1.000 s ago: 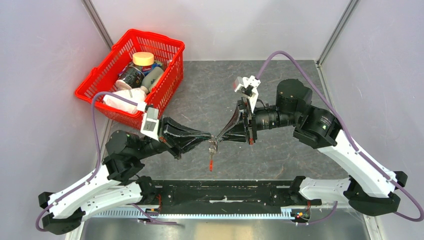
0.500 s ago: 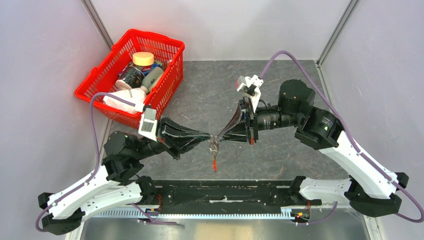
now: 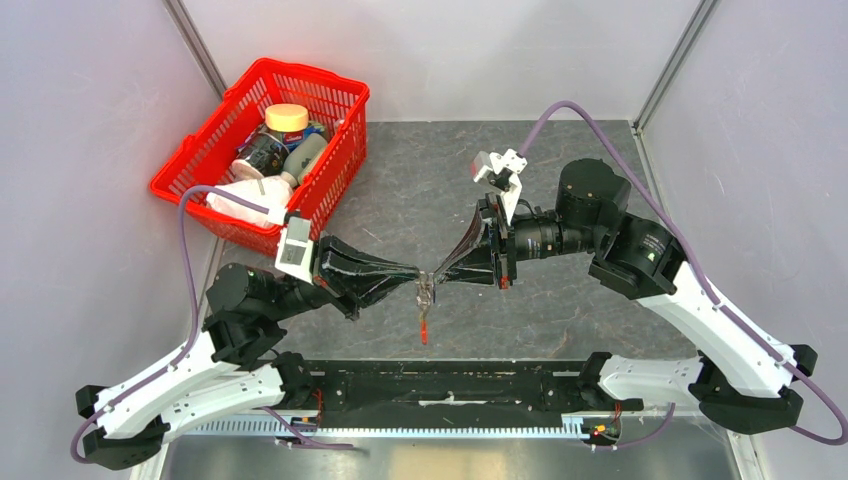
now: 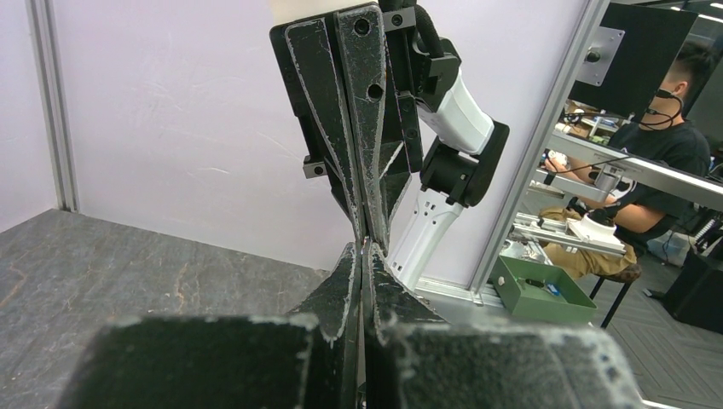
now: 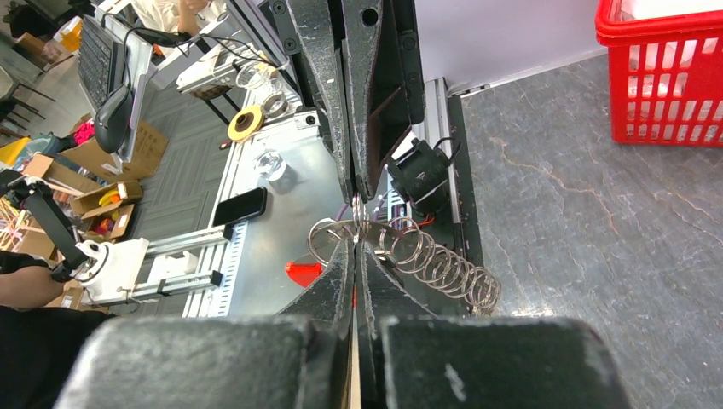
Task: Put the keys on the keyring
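My left gripper (image 3: 418,277) and right gripper (image 3: 436,278) meet tip to tip above the table's front middle, both shut. The keyring (image 3: 427,294) hangs at their tips, its red strap (image 3: 424,327) dangling below. In the right wrist view the wire ring (image 5: 328,232) and the strap (image 5: 303,273) show at my right gripper (image 5: 355,241), with a thin pale key edge between its jaws. The left fingers (image 5: 362,102) pinch the ring from the other side. In the left wrist view my left gripper (image 4: 365,247) touches the right fingers (image 4: 354,111). Other keys are too small to tell.
A red plastic basket (image 3: 335,165) holding jars and a white bag stands at the back left; it also shows in the right wrist view (image 5: 665,77). A coil of wire loops (image 5: 443,266) trails from the ring. The black rail (image 3: 450,385) runs along the near edge.
The red strap swung slightly right and back again. Both grippers stay shut, tip to tip; the right arm shifted a little.
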{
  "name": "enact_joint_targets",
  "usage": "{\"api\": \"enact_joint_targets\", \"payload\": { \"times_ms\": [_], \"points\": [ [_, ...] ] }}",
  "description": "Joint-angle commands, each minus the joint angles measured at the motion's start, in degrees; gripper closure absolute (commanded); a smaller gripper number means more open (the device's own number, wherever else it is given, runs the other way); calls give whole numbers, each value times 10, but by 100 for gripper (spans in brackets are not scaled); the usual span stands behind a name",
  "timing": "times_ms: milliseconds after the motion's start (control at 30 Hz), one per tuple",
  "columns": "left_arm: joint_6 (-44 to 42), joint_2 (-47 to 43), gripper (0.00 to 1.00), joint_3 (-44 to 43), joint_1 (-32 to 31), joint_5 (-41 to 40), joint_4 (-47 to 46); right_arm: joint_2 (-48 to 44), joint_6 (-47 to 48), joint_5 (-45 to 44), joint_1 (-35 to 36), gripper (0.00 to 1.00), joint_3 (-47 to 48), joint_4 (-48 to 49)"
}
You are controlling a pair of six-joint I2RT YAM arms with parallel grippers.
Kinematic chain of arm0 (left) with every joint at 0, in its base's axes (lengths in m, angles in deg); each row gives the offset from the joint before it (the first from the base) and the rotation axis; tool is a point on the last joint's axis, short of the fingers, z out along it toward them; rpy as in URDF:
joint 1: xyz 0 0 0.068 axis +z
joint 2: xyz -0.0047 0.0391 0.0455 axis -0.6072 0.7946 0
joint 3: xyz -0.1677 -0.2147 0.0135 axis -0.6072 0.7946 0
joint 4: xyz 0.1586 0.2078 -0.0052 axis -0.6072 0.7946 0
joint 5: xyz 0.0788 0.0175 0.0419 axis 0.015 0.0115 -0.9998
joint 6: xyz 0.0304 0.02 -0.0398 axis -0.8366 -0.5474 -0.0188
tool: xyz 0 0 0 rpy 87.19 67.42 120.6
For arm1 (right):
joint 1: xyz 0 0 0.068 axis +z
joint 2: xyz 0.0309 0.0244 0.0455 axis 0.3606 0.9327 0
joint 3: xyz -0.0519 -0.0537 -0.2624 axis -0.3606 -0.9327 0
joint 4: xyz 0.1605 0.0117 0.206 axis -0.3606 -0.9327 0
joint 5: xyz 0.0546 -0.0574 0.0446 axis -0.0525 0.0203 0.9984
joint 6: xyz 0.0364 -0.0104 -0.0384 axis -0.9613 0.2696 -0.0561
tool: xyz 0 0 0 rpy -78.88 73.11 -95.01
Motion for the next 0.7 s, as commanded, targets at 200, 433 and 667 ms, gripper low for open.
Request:
{"api": "enact_joint_targets", "payload": {
  "times_ms": [200, 433, 667],
  "points": [
    [-29, -7, 98, -10, 2, -37, -31, -7, -1, 61, 3, 100, 5, 0],
    [-29, -3, 98, -13, 2, -37, -33, -5, -2, 66, 3, 98, -3, 3],
    [-29, -5, 98, -13, 2, -38, -33, -7, -9, 68, 2, 98, -16, 15]
  ]
}}
